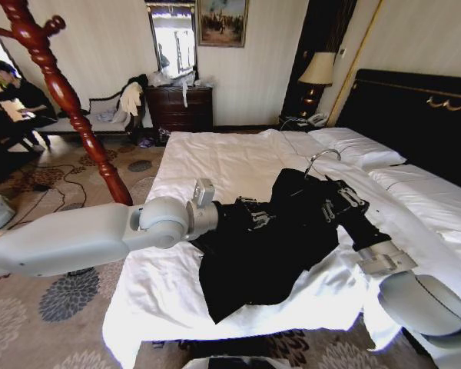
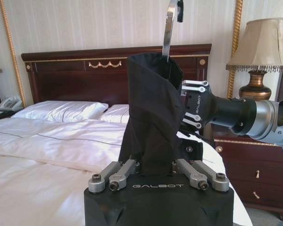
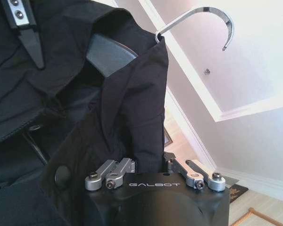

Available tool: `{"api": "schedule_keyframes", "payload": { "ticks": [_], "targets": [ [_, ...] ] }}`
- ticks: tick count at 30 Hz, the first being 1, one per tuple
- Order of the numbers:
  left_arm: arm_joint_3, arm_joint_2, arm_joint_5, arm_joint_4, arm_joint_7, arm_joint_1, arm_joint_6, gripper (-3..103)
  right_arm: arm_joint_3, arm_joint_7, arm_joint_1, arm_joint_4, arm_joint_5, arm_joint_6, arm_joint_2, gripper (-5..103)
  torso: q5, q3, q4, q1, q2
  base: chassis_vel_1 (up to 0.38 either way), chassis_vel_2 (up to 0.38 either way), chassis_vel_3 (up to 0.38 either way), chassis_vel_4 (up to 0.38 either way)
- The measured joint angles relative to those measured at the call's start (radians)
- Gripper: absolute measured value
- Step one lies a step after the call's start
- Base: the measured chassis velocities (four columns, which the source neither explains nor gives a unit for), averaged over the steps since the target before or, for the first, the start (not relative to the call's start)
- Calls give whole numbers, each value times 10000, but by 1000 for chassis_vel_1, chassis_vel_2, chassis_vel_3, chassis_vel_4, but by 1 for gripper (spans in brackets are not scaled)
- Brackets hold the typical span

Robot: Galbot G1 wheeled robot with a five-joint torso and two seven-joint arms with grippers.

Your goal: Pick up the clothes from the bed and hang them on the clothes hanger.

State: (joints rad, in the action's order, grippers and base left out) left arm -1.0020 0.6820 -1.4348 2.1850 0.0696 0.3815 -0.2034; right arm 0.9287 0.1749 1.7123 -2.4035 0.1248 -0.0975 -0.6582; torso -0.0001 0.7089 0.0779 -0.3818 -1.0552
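- Black jacket (image 1: pixel 269 246) is held up above the white bed (image 1: pixel 215 165), across the middle, lower hem toward the near side.
- Hanger is inside the jacket at the collar; body mostly hidden by fabric. In the right wrist view a bit of dark hanger shoulder (image 3: pixel 108 54) shows under the collar, with the silver hook (image 3: pixel 203 19) sticking out.
- In the head view the hook (image 1: pixel 323 156) pokes out of the collar toward the pillows (image 1: pixel 361 146).
- Left gripper (image 1: pixel 255 215) reaches in from the bed's left side and holds the jacket up. In the left wrist view its fingers (image 2: pixel 127 170) are pinched narrow on a raised fold of black cloth.
- Right gripper (image 1: pixel 339 201) is at the collar end, close to the hook. In the right wrist view its fingers (image 3: pixel 125 165) are closed on jacket fabric; fingertips buried in cloth, so whether they also catch the hanger can't be made out.
- Wooden coat stand (image 1: pixel 61 92) is off the bed's left side, base cut off behind the left arm.
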Motion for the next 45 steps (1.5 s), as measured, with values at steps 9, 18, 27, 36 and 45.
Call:
{"api": "schedule_keyframes", "payload": {
  "ticks": [9, 18, 27, 36, 45],
  "targets": [
    [125, -60, 16, 14, 100, -25, 80, 19, -3, -315, 105, -102, 235, 208, -57, 50, 1, 0, 0, 0, 0, 0, 0, 0, 0],
    [471, -451, 201, 137, 178, -460, 111, 19, 43, -210, 430, -216, 77, 260, -282, 82, -1, 0, 1, 0, 0, 0, 0, 0, 0],
    [1662, -1119, 253, 335, 356, -1525, 160, 19, 141, 266, 832, -424, -1019, 115, -629, 100, -1, -1, 0, 0, 0, 0, 0, 0, 0],
    [3726, -2629, 774, 935, 212, -3970, 139, 19, 101, 943, 1069, -916, -3098, -705, -1267, 100, -4, -1, 0, 0, 0, 0, 0, 0, 0],
    [5848, -4217, 1133, 1745, 323, -6299, 754, 19, 34, 1121, 1175, -964, -5631, -957, -2176, 100, 1, -1, 3, 1, 0, 0, 0, 0, 0]
  ]
}}
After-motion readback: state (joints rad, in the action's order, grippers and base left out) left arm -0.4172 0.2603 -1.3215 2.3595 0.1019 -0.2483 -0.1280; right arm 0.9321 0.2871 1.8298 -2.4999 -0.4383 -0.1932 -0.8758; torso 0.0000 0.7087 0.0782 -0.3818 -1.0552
